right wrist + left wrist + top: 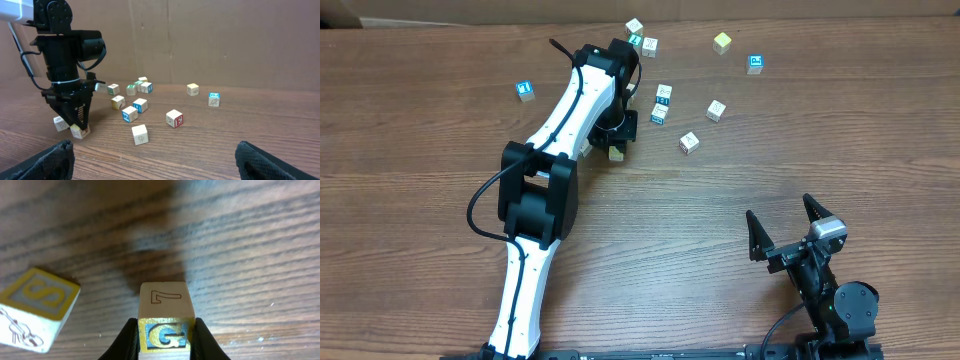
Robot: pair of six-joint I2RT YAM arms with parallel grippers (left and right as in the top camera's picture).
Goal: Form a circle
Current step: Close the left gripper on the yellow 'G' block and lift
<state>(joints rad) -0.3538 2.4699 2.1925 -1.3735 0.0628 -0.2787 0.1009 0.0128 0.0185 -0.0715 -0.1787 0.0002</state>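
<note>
My left gripper [165, 332] is shut on a small wooden cube [165, 311] with a yellow G on a blue face and a 7 on top. The cube sits at table level. From overhead the same gripper [617, 148] is left of centre, pointing down. A second cube [36, 305] with a yellow S and a violin drawing lies just to its left, apart from it. Other cubes lie loosely spread; no circle shows in any view. My right gripper [780, 212] stands open and empty near the front right, far from the cubes.
Loose cubes lie beyond the left gripper: a pale one [689, 143], one with a red letter [716, 110], two blue-faced ones [661, 103], a yellow one [722, 42], a blue one [755, 64], two at the back [641, 36]. A lone blue cube [525, 90] sits far left.
</note>
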